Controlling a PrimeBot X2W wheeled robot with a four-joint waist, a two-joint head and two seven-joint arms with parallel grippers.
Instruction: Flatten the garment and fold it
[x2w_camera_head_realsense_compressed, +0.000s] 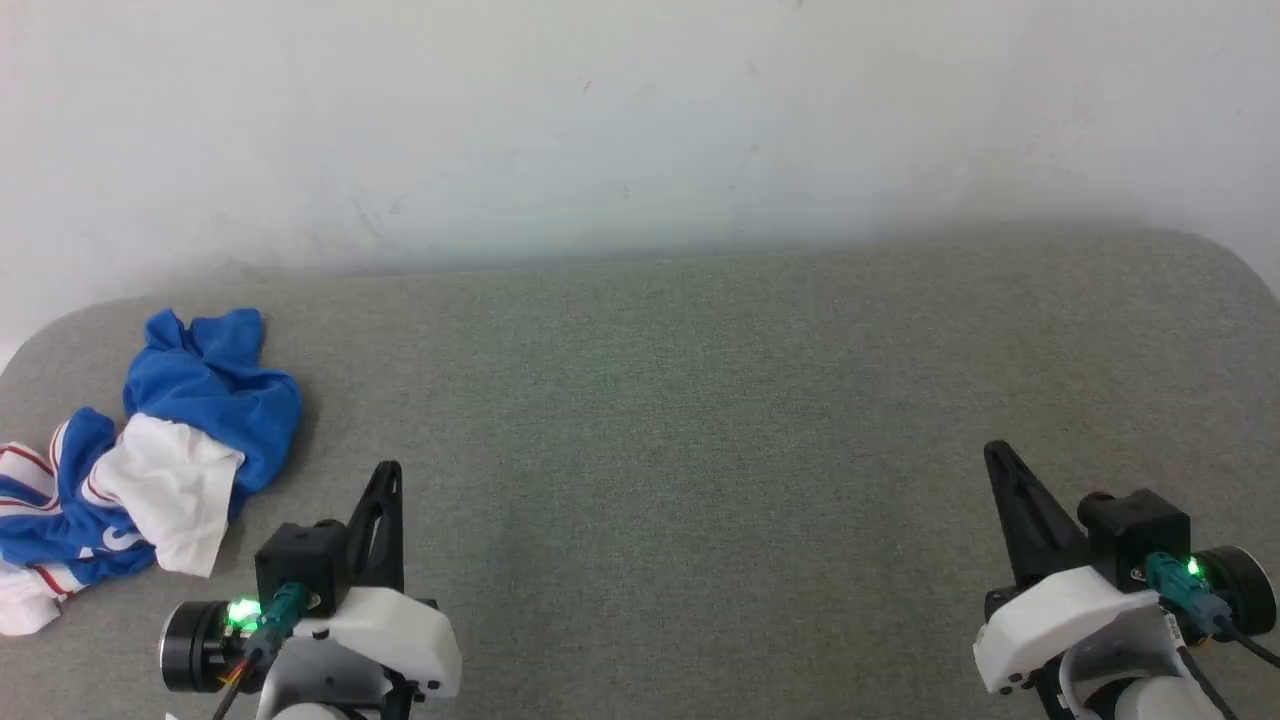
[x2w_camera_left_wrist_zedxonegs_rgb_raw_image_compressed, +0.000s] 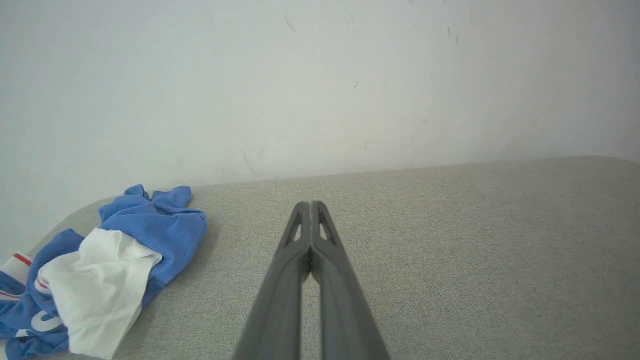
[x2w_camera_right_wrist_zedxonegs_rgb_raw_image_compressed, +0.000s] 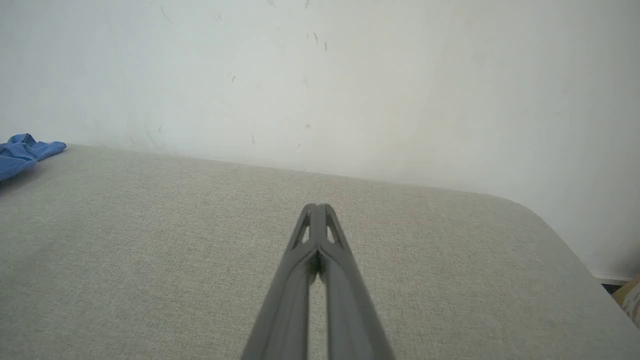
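The garment (x2w_camera_head_realsense_compressed: 170, 440), crumpled blue with a white sleeve and red stripes, lay at the worktop's (x2w_camera_head_realsense_compressed: 700, 400) left edge, near the closed, empty left gripper (x2w_camera_head_realsense_compressed: 388, 475), well apart from the closed, empty right gripper (x2w_camera_head_realsense_compressed: 995, 455).

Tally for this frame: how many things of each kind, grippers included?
Tables: 1, the grey padded table.
Garments: 1, the garment, crumpled at the table's left end.
Grippers: 2, left gripper and right gripper, both shut and empty.
Total: 4.
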